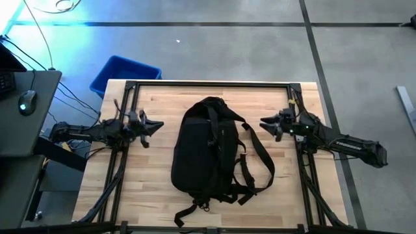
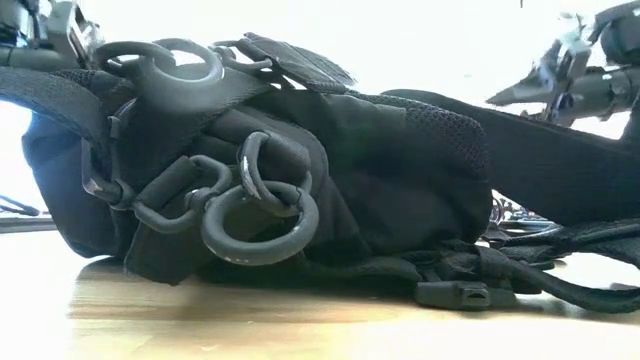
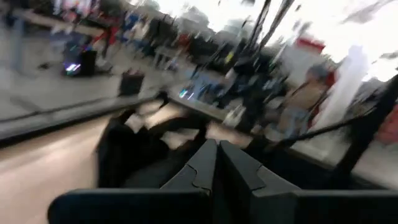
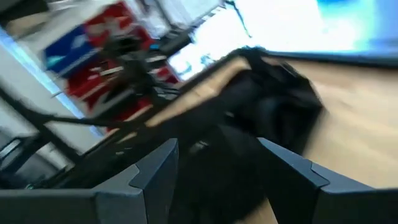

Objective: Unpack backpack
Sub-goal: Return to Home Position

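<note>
**Grey side desk** (image 1: 19,136): stands off the table's left edge and carries a dark computer mouse (image 1: 27,102).

**Blue plastic bin** (image 1: 123,73): on the floor, just outside the table's left-hand corner that shows uppermost in the high view.

**Light wooden table with black metal frame** (image 1: 156,195): carries the one task item, and an arm reaches in over each side edge.

**Left gripper** (image 1: 155,125): held above the table inside the left edge, pointing toward the middle, near the backpack but apart from it. In the left wrist view (image 3: 217,168) its two dark fingers are pressed together with no gap and hold nothing.

**Large black fabric backpack** (image 1: 205,153): lies flat in the middle of the table, between the two grippers, with its long axis parallel to the side edges. Neither gripper touches it.
- Long black straps (image 1: 260,159) spill in loops toward the right edge and trail off the end that shows lowest in the high view.
- The low view (image 2: 380,170) shows grey rings (image 2: 262,228) hanging on the nearer end.
- A black buckle (image 2: 455,294) rests on the wood beside it.
- It appears blurred in the left wrist view (image 3: 124,149) and the right wrist view (image 4: 273,106).

**Right gripper** (image 1: 268,123): held above the table inside the right edge, pointing toward the middle, apart from the backpack. In the right wrist view (image 4: 217,168) its fingers (image 4: 155,174) are about half open with nothing between them.
</note>
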You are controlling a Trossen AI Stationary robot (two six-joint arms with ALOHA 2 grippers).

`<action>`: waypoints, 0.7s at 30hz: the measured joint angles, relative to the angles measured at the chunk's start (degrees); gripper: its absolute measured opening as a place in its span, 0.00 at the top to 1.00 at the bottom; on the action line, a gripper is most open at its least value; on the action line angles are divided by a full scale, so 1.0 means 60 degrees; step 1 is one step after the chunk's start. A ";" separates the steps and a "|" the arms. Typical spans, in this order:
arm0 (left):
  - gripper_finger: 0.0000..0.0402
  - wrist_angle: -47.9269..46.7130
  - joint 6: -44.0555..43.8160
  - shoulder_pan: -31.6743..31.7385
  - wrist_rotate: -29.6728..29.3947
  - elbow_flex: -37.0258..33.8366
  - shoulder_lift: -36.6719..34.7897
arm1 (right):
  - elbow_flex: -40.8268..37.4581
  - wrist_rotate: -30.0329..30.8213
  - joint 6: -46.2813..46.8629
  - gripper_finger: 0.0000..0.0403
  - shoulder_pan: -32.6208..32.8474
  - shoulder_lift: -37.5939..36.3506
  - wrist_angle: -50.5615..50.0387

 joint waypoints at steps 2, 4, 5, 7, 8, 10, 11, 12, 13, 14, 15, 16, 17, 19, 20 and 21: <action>1.00 -0.0007 -0.0011 -0.0002 -0.0030 0.0013 0.0129 | 0.0000 0.0282 0.0366 0.51 0.0000 0.0000 -0.0474; 1.00 -0.0014 -0.0012 -0.0002 -0.0031 0.0013 0.0176 | 0.0000 0.0366 0.0531 0.51 0.0000 0.0002 -0.0928; 1.00 -0.0017 -0.0012 -0.0002 -0.0033 0.0013 0.0219 | 0.0004 0.0364 0.0538 0.51 0.0000 0.0000 -0.1133; 1.00 -0.0017 -0.0012 -0.0002 -0.0036 0.0013 0.0238 | 0.0009 0.0368 0.0508 0.51 0.0000 0.0002 -0.1416; 1.00 -0.0014 -0.0012 -0.0002 -0.0037 0.0013 0.0238 | 0.0015 0.0366 0.0464 0.51 0.0000 0.0021 -0.1427; 1.00 -0.0017 -0.0012 -0.0002 -0.0033 0.0013 0.0246 | 0.0015 0.0364 0.0435 0.51 0.0000 0.0043 -0.1432; 1.00 -0.0017 -0.0012 -0.0002 -0.0037 0.0013 0.0246 | 0.0015 0.0367 0.0428 0.51 0.0000 0.0057 -0.1434; 1.00 -0.0017 -0.0012 -0.0002 -0.0037 0.0013 0.0246 | 0.0015 0.0364 0.0418 0.51 0.0000 0.0058 -0.1434; 1.00 -0.0017 -0.0012 -0.0002 -0.0037 0.0013 0.0248 | 0.0016 0.0362 0.0418 0.51 0.0000 0.0058 -0.1438; 1.00 -0.0017 -0.0012 -0.0002 -0.0037 0.0013 0.0253 | 0.0018 0.0364 0.0418 0.51 0.0000 0.0058 -0.1439; 1.00 -0.0017 -0.0012 -0.0002 -0.0037 0.0013 0.0253 | 0.0018 0.0361 0.0418 0.51 0.0000 0.0058 -0.1442; 1.00 -0.0017 -0.0014 -0.0002 -0.0037 0.0013 0.0253 | 0.0019 0.0371 0.0419 0.51 0.0030 0.0039 -0.1449; 1.00 -0.0016 -0.0012 -0.0002 -0.0037 0.0013 0.0255 | 0.0022 0.0505 0.0418 0.51 0.0217 -0.0157 -0.1471; 1.00 -0.0010 -0.0012 -0.0067 -0.0060 0.0013 0.0153 | 0.0022 0.0784 0.0415 0.51 0.0664 -0.0794 -0.1492; 1.00 -0.0006 -0.0016 -0.0112 -0.0066 0.0013 0.0026 | 0.0022 0.0814 0.0415 0.51 0.0789 -0.1125 -0.1489; 1.00 -0.0006 -0.0012 -0.0127 -0.0045 0.0013 -0.0136 | 0.0022 0.0869 0.0415 0.51 0.0874 -0.1464 -0.1498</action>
